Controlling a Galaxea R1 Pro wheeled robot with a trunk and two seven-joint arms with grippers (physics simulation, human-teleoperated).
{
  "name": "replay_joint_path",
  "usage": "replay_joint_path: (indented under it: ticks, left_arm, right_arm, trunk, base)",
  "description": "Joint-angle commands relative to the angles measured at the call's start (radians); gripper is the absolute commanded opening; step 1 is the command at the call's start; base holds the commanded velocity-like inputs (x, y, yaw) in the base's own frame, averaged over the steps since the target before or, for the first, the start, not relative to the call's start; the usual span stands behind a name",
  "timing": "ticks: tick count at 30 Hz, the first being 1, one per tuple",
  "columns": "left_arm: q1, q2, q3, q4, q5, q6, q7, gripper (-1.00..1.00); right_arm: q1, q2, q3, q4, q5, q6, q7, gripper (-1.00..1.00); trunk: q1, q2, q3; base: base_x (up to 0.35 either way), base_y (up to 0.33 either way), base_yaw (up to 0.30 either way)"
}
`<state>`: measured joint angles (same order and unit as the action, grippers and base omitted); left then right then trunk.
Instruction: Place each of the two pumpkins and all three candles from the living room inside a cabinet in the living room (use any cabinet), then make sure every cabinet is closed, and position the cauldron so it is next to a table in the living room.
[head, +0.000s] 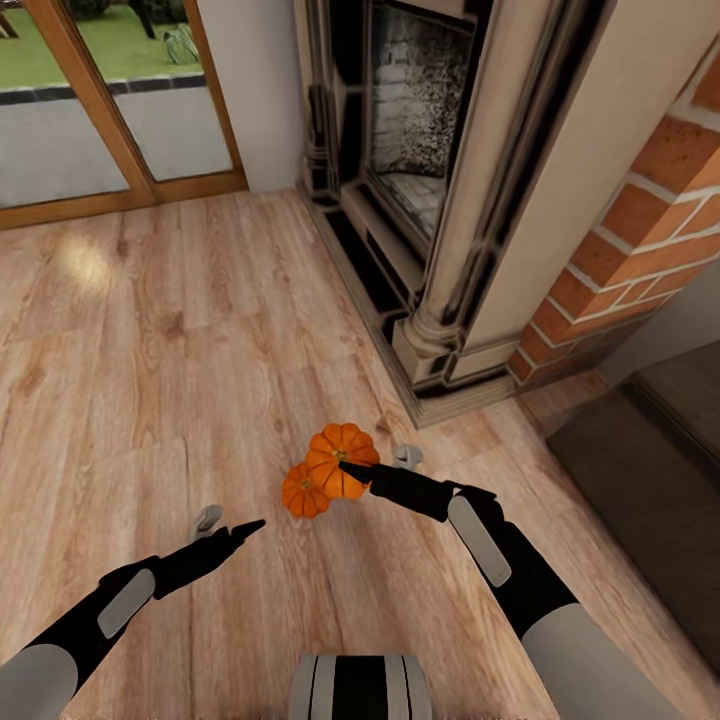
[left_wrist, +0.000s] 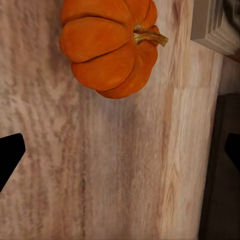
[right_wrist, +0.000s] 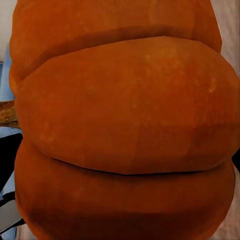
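Two orange ribbed pumpkins are close together, one on the wood floor and one held up above it, in front of the fireplace. My right gripper (head: 350, 469) is shut on the larger pumpkin (head: 342, 455), which fills the right wrist view (right_wrist: 125, 120), a black fingertip (right_wrist: 6, 155) at either edge. The smaller pumpkin (head: 303, 491) rests on the floor just left of it and shows with its stem in the left wrist view (left_wrist: 107, 47). My left gripper (head: 252, 525) hovers open a short way left of that pumpkin, its fingers (left_wrist: 10, 155) wide apart over bare floor. Candles and cauldron are out of view.
A stone fireplace (head: 420, 180) with a brick side (head: 640, 230) stands just behind the pumpkins, its plinth corner (head: 440, 385) close to my right gripper. A dark low block (head: 650, 480) lies at the right; what it is I cannot tell. Glass doors (head: 110, 110) are at far left.
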<state>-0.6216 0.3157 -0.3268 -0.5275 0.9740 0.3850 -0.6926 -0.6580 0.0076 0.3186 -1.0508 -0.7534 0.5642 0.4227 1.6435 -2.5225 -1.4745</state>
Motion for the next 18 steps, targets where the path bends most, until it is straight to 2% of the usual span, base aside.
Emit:
replay_joint_path:
  ticks: [1,6,12,18]
  left_arm:
    - [0.0,0.0,0.0,0.0,0.0,0.0,-0.002,1.0]
    - [0.0,0.003,0.0,-0.003,0.001,-0.003,-0.007,1.0]
    - [0.0,0.013,0.0,-0.014,0.002,-0.003,-0.014,1.0]
    - [0.0,0.011,0.0,-0.014,0.003,-0.004,-0.015,1.0]
  right_arm:
    - [0.0,0.0,0.0,-0.004,-0.002,0.0,-0.001,-1.0]
    - [0.0,0.003,-0.002,-0.016,-0.002,0.0,-0.002,-1.0]
    - [0.0,0.004,0.001,-0.017,-0.001,0.0,-0.003,-1.0]
    - [0.0,0.003,-0.001,-0.018,-0.001,-0.001,0.0,-1.0]
  trunk:
    - [0.0,0.0,-0.004]
    - [0.0,0.0,-0.004]
    - [0.003,-0.002,-0.027]
    - [0.003,-0.002,-0.027]
  base:
    - [0.0,0.0,0.0]
    - [0.0,0.0,0.0]
    - [0.0,0.0,0.0]
    - [0.0,0.0,0.0]
